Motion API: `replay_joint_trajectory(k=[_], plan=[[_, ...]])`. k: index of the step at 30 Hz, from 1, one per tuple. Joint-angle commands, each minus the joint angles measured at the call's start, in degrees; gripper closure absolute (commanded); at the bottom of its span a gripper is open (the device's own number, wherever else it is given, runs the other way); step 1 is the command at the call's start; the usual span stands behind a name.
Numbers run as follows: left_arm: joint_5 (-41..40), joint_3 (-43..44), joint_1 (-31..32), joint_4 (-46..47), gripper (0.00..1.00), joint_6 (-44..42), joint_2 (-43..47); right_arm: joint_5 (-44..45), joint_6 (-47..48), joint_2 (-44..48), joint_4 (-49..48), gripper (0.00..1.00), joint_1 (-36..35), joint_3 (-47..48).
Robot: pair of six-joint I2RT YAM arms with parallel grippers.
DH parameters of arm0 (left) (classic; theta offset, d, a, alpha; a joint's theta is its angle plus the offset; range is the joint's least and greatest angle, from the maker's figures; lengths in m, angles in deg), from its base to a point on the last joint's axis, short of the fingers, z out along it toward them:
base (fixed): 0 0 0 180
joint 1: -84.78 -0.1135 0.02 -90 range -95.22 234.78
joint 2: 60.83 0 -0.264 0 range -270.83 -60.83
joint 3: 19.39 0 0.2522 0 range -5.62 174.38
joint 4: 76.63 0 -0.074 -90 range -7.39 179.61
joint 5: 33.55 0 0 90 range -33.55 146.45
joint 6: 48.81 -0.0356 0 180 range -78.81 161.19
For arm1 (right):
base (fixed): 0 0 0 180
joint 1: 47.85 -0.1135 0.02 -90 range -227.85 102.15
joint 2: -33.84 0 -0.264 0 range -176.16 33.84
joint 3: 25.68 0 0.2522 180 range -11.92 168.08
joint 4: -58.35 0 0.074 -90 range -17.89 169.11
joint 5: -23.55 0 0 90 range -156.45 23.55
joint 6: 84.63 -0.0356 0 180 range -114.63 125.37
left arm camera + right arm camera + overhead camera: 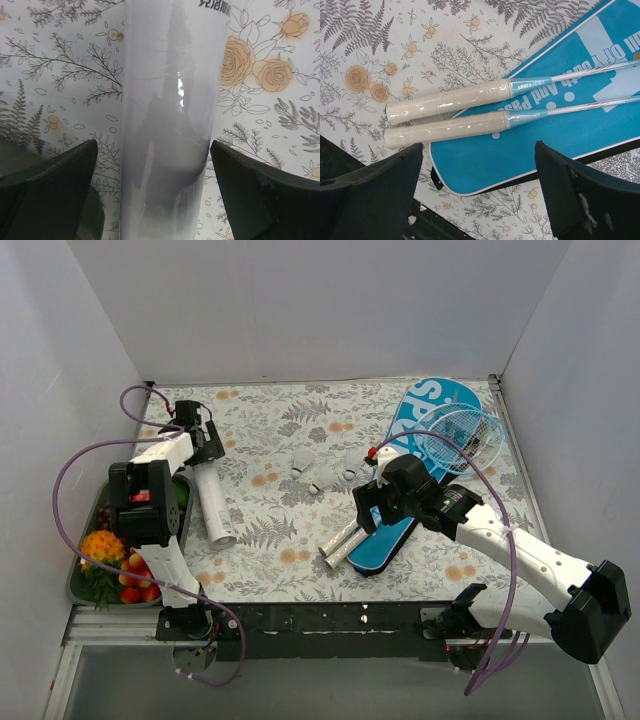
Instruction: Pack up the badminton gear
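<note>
A white cardboard tube [214,504] lies on the flowered tabletop at the left. My left gripper [204,450] hangs open over its far end. In the left wrist view the tube [170,125] runs between the two spread fingers [50,195] with a gap on the left side only. Two light-blue rackets [461,436] lie on the long blue cover [420,425], and their pale handles [447,102] reach past its narrow end. My right gripper [368,512] is open above that narrow end [520,150] and holds nothing. Three small white shuttlecocks [318,476] lie mid-table.
A dark tray [73,585] of colourful fruit sits at the near left, beside the left arm. White walls close in the table on three sides. A black rail [330,620] runs along the near edge.
</note>
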Motion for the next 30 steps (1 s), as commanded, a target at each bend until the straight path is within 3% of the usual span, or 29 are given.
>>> replay_joint_trajectory(k=[1,4,7,10,11,15,18,22,27,30], plan=[[-0.11,2.15,-0.2,1.77,0.02,-1.09,-2.58,-1.13,0.52,-0.5,-2.67,0.0,-0.4,-0.31],[0.59,3.03,-0.11,2.12,0.02,-1.53,-4.43,-1.13,0.34,-0.24,-2.84,0.0,-0.4,-0.66],[1.29,2.86,-0.11,2.38,0.1,-1.97,-5.05,-1.04,0.08,0.02,-2.76,0.0,-0.4,-0.93],[2.44,2.16,-0.11,3.09,0.26,-2.06,-4.79,-0.87,-0.19,0.46,-2.4,0.0,-0.4,-1.1],[2.7,1.89,-0.11,3.61,0.38,-2.06,-4.7,-0.87,-0.27,0.64,-2.32,0.0,-0.4,-1.28],[3.58,2.06,-0.03,3.62,0.67,-1.97,-4.26,-0.61,-0.71,1.43,-1.62,0.0,-0.4,-1.54],[5.16,2.24,0.41,3.79,0.77,-2.32,-3.39,0.01,-0.8,2.22,-0.74,0.0,-0.4,-1.54],[8.4,3.29,4.35,3.7,0.85,-4.34,0.56,1.68,-0.37,2.66,1.01,0.0,-0.4,-0.4],[12.89,4.61,10.94,1.43,0.84,-9.17,8.12,2.64,0.34,3.1,4.62,0.0,-0.31,3.38],[20.26,4.53,13.93,-0.95,0.82,-10.76,14.35,3.17,0.78,4.33,7.08,0.0,-0.31,5.92]])
